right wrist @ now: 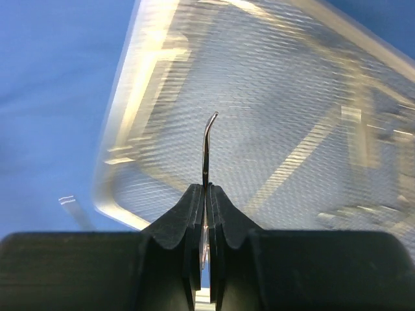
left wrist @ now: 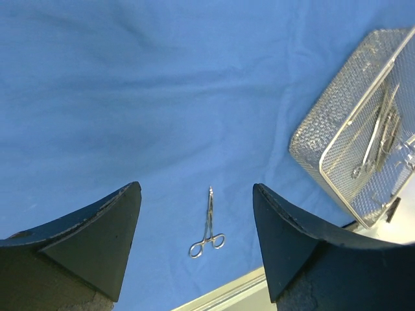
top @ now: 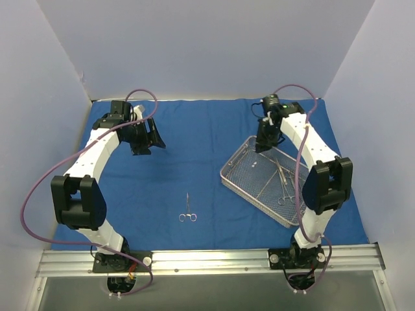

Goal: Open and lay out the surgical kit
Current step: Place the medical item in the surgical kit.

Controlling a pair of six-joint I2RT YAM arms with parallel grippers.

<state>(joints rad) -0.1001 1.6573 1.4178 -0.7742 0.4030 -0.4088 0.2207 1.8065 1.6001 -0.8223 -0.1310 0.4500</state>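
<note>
Right wrist view: the right gripper (right wrist: 205, 191) has its jaws pressed together on a thin steel tool (right wrist: 206, 146) with a bent tip. The tool sticks out past the jaws, over the mesh tray (right wrist: 272, 84). In the left wrist view, the left gripper (left wrist: 196, 188) has its jaws wide apart. One pair of forceps (left wrist: 209, 223) lies flat on the blue cloth (left wrist: 130, 84), seen between them. More tools (left wrist: 379, 129) lie in the tray.

Pale plain walls box in work area: back wall (top: 207, 45), left wall (top: 32, 97), right wall (top: 382, 84). Aluminium rail (top: 207, 259) along near edge. Grey counter (top: 207, 295) below it. Light soft, even.
</note>
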